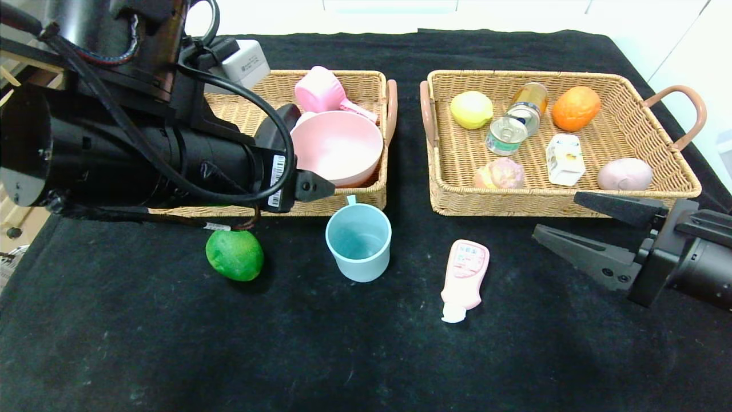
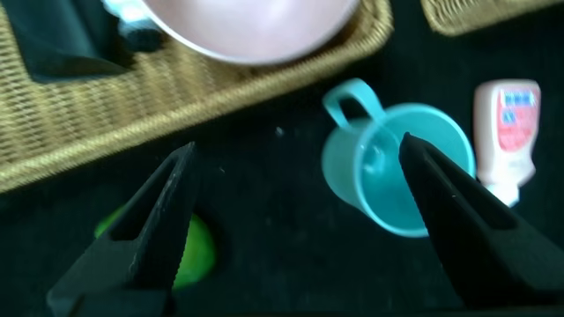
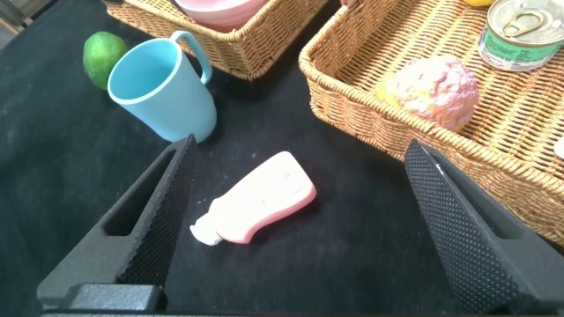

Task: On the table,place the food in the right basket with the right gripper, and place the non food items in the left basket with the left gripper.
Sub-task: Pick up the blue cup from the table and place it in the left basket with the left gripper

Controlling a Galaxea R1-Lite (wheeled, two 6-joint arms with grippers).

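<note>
On the black table lie a green lime (image 1: 235, 254), a light blue cup (image 1: 358, 242) and a pink bottle (image 1: 464, 272) on its side. My left gripper (image 1: 289, 197) hovers over the front edge of the left basket (image 1: 349, 200). It is open and empty. In the left wrist view (image 2: 298, 150) it spans the cloth between the lime (image 2: 198, 255) and the cup (image 2: 397, 172). My right gripper (image 1: 557, 214) is open and empty, low in front of the right basket (image 1: 514, 203). In the right wrist view (image 3: 301, 148) it faces the bottle (image 3: 260, 198).
The left basket holds a pink bowl (image 1: 337, 146) and a pink cup (image 1: 323, 90). The right basket holds a lemon (image 1: 471, 110), a can (image 1: 506, 136), an orange (image 1: 576, 107), a carton (image 1: 565, 159), a bun (image 1: 503, 173) and a purple potato (image 1: 625, 174).
</note>
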